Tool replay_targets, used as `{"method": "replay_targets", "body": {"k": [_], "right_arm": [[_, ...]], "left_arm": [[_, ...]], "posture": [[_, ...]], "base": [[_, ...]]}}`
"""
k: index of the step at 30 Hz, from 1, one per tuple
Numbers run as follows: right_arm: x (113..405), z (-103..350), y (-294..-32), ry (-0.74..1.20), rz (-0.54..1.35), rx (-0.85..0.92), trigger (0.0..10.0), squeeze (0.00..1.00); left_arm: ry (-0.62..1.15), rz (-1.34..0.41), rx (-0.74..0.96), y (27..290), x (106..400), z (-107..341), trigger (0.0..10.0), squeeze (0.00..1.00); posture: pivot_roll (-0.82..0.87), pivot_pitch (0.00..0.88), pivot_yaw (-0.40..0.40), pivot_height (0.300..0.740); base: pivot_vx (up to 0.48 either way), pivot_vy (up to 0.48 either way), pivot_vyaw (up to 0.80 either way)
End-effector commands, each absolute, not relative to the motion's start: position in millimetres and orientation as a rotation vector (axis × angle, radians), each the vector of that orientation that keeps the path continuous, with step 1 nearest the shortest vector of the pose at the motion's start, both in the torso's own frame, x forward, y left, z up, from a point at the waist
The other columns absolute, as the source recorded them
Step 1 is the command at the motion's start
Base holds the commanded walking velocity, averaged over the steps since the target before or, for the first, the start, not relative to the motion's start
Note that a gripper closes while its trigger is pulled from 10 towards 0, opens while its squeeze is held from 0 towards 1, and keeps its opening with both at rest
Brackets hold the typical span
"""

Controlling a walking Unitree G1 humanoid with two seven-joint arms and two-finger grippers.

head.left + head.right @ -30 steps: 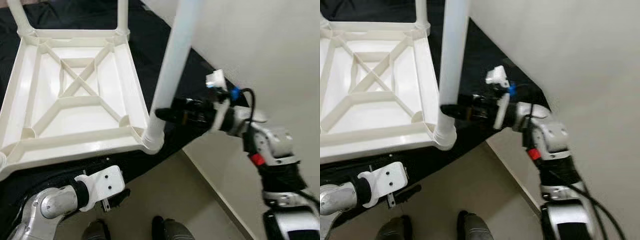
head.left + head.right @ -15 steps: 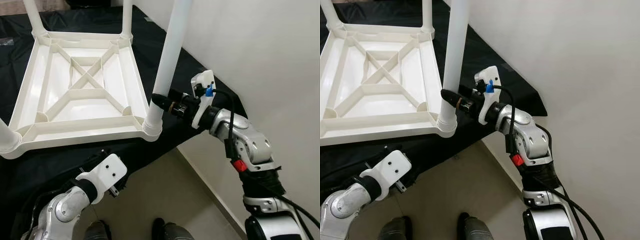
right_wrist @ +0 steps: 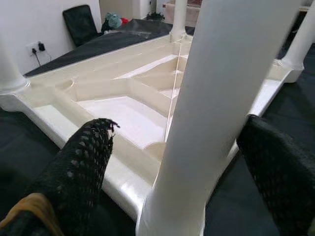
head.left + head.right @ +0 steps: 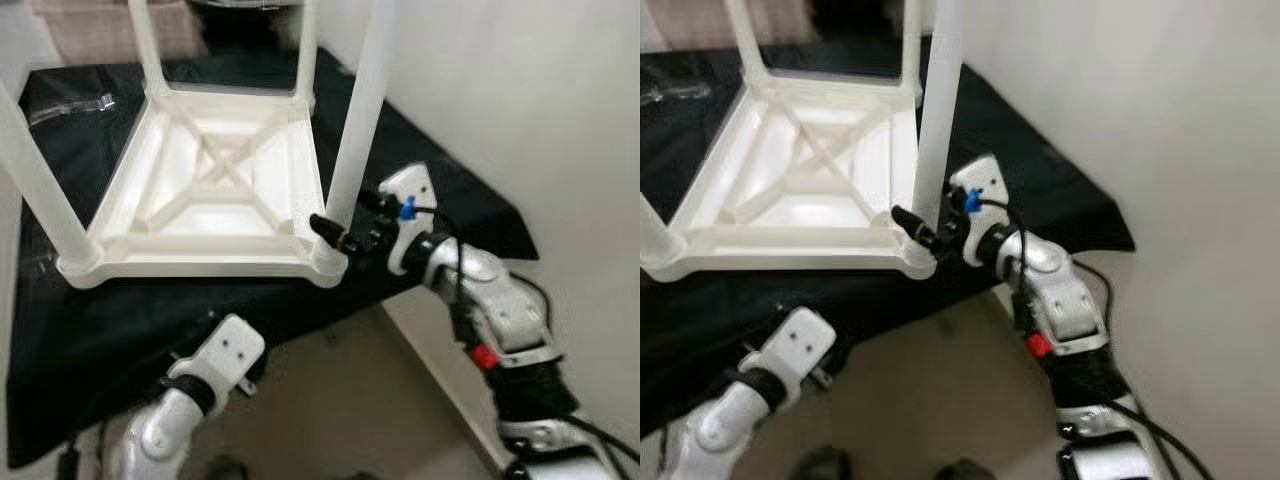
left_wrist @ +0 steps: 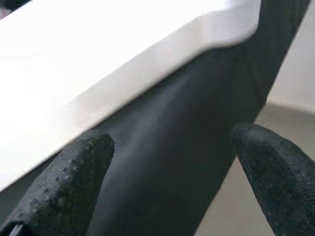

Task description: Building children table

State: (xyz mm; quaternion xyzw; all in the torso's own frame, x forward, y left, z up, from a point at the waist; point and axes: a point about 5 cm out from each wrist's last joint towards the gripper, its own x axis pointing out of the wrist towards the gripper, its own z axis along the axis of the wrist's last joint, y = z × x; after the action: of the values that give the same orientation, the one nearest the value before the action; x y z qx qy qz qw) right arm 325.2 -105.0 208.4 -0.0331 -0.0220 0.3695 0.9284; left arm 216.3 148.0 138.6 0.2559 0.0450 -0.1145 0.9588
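The right gripper [image 3: 177, 162] straddles the near table leg [image 4: 352, 130] mid-frame, fingers spread; the leg already stands in its corner.

One white children's table [image 4: 225, 190] lies upside down on one black cloth [image 4: 120, 320]. Four white legs stand up from it: one at the near left [image 4: 40, 190], one at the near right [image 4: 355, 130], two at the far side [image 4: 145, 45] [image 4: 307, 50]. Two grippers are in view, the left [image 4: 235, 375] and the right [image 4: 330, 232].

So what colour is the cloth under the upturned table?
Black cloth, clearest in the left eye view.
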Motion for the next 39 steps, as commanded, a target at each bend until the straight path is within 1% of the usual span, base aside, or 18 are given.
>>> {"method": "replay_targets", "body": {"k": [1,2,3,4,5,6,7,9,13,14,16,20,25,27,28,30,32,39], "right_arm": [[322,202,-117,-0.033,0.721,-0.096,10.0,0.0],[320,196,-124,-0.008,0.697,-0.108,10.0,0.0],[320,196,-124,-0.008,0.697,-0.108,10.0,0.0],[315,187,-133,0.019,0.669,-0.122,10.0,0.0],[315,187,-133,0.019,0.669,-0.122,10.0,0.0],[311,178,-141,0.053,0.622,-0.142,10.0,0.0],[311,178,-141,0.053,0.622,-0.142,10.0,0.0],[303,163,-152,0.101,0.552,-0.16,10.0,0.0],[296,152,-156,0.135,0.528,-0.148,10.0,0.0],[296,152,-156,0.135,0.528,-0.148,10.0,0.0],[284,138,-151,0.172,0.567,-0.126,10.0,0.0],[276,130,-145,0.191,0.607,-0.126,10.0,0.0],[269,123,-140,0.195,0.654,-0.155,10.0,0.0],[259,116,-133,0.205,0.694,-0.174,10.0,0.0],[254,111,-130,0.205,0.716,-0.204,10.0,0.0],[251,109,-127,0.203,0.73,-0.227,10.0,0.0],[252,109,-127,0.198,0.732,-0.225,10.0,0.0],[255,107,-127,0.199,0.734,-0.22,10.0,0.0]], "left_arm": [[0.116,-0.216,0.446,149,215,136,10.0,0.0],[0.121,-0.206,0.415,151,215,135,10.0,0.0],[0.121,-0.206,0.415,151,215,135,10.0,0.0],[0.127,-0.199,0.39,153,216,134,10.0,0.0],[0.127,-0.199,0.39,153,216,134,10.0,0.0],[0.13,-0.195,0.379,154,217,133,10.0,0.0],[0.13,-0.195,0.379,154,217,133,10.0,0.0],[0.132,-0.194,0.363,153,219,131,10.0,0.0],[0.123,-0.19,0.351,150,222,131,10.0,0.0],[0.123,-0.19,0.351,150,222,131,10.0,0.0],[0.118,-0.18,0.333,150,225,131,10.0,0.0],[0.119,-0.175,0.318,151,227,130,10.0,0.0],[0.133,-0.183,0.303,150,227,127,10.0,0.0],[0.161,-0.202,0.329,147,223,119,10.0,0.0],[0.171,-0.211,0.375,145,220,114,10.0,0.0],[0.175,-0.217,0.408,143,218,111,10.0,0.0],[0.153,-0.235,0.446,138,215,108,10.0,0.0],[0.114,-0.253,0.455,134,215,108,10.0,0.0]], "posture": [[0.0,0.091,-0.144,0.74],[-0.01,0.084,-0.136,0.74],[-0.01,0.084,-0.136,0.74],[-0.01,0.078,-0.131,0.74],[-0.01,0.078,-0.131,0.74],[-0.02,0.072,-0.126,0.74],[-0.02,0.072,-0.126,0.74],[-0.03,0.061,-0.117,0.74],[-0.03,0.053,-0.11,0.74],[-0.03,0.053,-0.11,0.74],[-0.02,0.046,-0.108,0.74],[-0.02,0.04,-0.107,0.74],[-0.02,0.032,-0.106,0.74],[-0.02,0.03,-0.105,0.74],[-0.02,0.029,-0.103,0.74],[-0.02,0.03,-0.102,0.74],[-0.01,0.031,-0.102,0.74],[-0.01,0.029,-0.099,0.74]], "base": [[0.0,0.0,0.0],[0.0,0.0,0.0],[0.0,0.0,0.0],[0.0,0.0,0.0],[0.0,0.0,0.0],[0.0,-0.45,0.0],[0.0,-0.45,0.0],[0.0,-0.452,0.0],[0.0,-0.451,0.0],[0.0,-0.45,0.0],[0.0,-0.45,0.0],[0.0,-0.451,0.0],[0.0,-0.339,0.8],[0.0,0.0,0.8],[0.0,0.0,0.8],[0.0,0.0,0.8],[0.0,0.0,0.8],[0.0,0.0,0.8]]}}
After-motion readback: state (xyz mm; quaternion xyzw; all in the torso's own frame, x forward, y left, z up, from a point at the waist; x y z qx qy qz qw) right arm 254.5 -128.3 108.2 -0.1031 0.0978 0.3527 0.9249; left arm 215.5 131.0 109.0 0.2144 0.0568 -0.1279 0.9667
